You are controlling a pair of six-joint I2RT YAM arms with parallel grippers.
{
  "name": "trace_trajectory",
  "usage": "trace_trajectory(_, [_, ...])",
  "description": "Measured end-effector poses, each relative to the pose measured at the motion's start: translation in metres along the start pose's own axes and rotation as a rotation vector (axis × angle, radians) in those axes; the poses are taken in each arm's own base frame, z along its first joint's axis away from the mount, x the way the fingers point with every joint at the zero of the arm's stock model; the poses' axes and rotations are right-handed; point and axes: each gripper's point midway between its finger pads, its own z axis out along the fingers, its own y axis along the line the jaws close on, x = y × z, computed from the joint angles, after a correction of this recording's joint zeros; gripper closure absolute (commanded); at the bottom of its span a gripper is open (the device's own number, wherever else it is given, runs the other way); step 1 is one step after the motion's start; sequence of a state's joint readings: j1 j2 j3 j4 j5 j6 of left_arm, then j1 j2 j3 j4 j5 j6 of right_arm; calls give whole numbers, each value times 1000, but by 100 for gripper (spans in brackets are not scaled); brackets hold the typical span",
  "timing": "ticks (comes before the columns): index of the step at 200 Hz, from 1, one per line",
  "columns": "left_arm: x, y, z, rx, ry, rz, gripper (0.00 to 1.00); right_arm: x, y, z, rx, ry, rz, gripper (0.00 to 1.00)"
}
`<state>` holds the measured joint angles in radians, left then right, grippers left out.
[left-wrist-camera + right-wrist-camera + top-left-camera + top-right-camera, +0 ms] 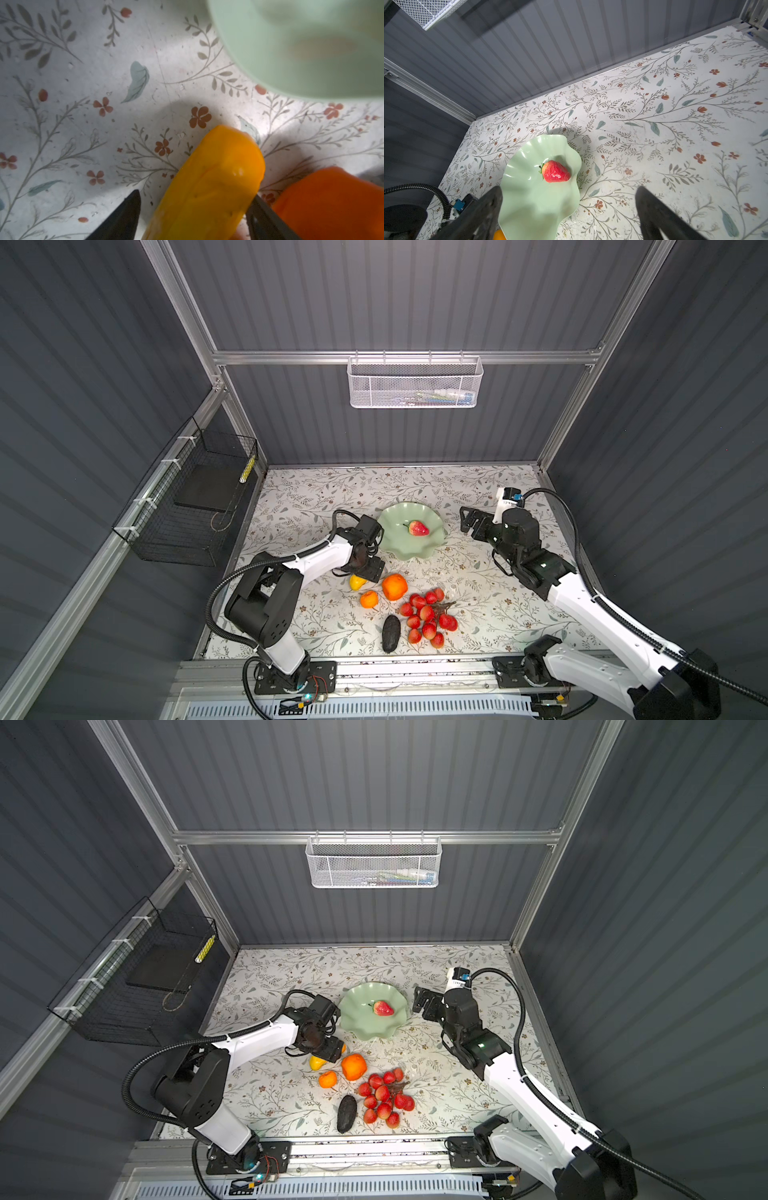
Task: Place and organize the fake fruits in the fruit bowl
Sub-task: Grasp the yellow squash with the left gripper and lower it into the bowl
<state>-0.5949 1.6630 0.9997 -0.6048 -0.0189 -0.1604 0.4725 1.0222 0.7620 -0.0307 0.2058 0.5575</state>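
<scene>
You have only the strawberry (417, 528) in the fruit bowl (395, 552), mid-bench (311, 497). The large orange (394, 586), small orange (369, 599), dark oval fruit (391, 633) and red bunch (428, 618) lie toward the front edge. Your left gripper (195, 195) straddles the yellow fruit (207, 182) there, jaws apart, not yet clamped. Your right gripper (569, 188) hangs wide apart and empty beside the bowl.

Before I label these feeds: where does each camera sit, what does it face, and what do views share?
Top views: high in front, looking down at the table; both arms show.
Left wrist: on the left gripper, facing down at the yellow fruit between its fingers.
Right wrist: on the right gripper, facing the strawberry in the fruit bowl; fingers show.
Shared: fruit bowl.
</scene>
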Motion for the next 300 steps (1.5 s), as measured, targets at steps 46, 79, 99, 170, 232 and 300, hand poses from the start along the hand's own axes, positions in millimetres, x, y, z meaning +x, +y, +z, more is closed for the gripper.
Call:
trace_trajectory(46, [1,4,3,-27,18,-19,53,2,-2,1,3,5,4,1])
trace_trajectory(79, [-4,12,-9,-78,8,-15,61,5,-3,4,1,18,6,1])
trace_trajectory(99, [-14,17,-33,-111,-31,-4,62,7,-3,5,1,27,7,1])
trace_trajectory(170, [-115,-11,-131,-19,-346,51,63,6,-6,6,7,25,17,1])
trace_trajectory(232, [-170,-39,-66,89,-294,69,61,-1,-6,-9,-5,8,29,1])
trace_trajectory(300, [-176,-47,-7,133,-207,28,51,5,-15,-16,13,20,29,1])
